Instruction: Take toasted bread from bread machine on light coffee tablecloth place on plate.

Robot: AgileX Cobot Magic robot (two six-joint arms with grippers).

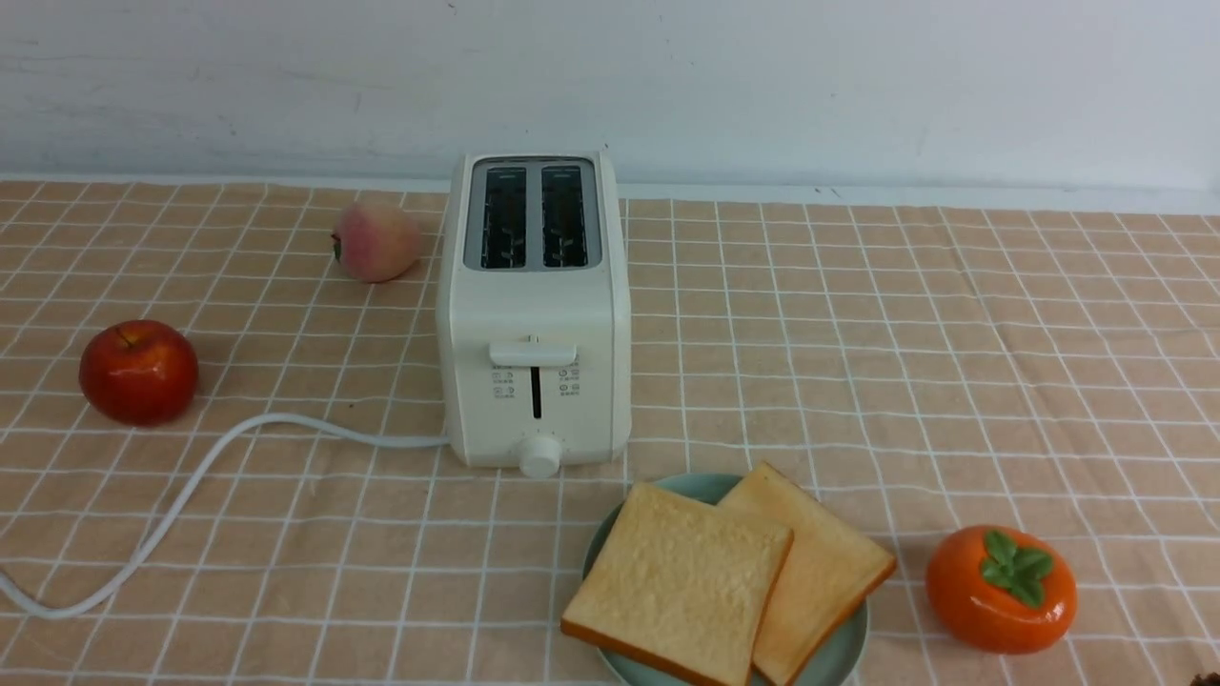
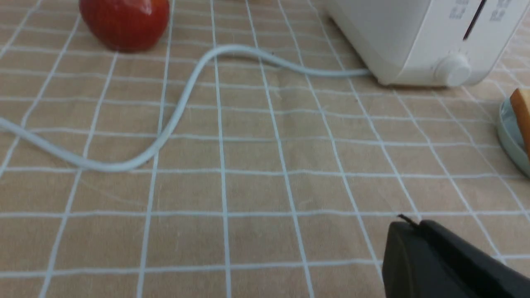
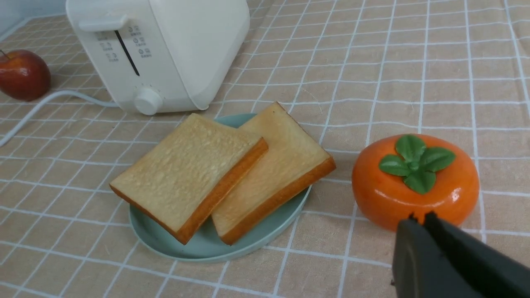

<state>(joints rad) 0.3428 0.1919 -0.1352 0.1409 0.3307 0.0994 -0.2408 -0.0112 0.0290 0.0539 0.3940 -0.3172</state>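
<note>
Toasted bread (image 1: 679,581): two slices lie overlapped on the plate (image 1: 839,657), at 5 o'clock from the bread machine (image 1: 534,314); the task looks finished.
Slots: empty, seen only in the front view.
Left gripper (image 2: 418,231): low over the light coffee tablecloth (image 1: 905,362), looks clenched, grasping nothing.
Right gripper (image 3: 422,223): beside the persimmon (image 3: 415,178), looks clenched and empty too.
Wrist views: show the grippers; the front view does not.

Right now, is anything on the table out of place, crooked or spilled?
Nothing is spilled or damaged. The two slices of toasted bread lie overlapped on the plate, with corners hanging past its rim. The toaster stands upright with empty slots, and its cord snakes loosely across the tablecloth.
</note>
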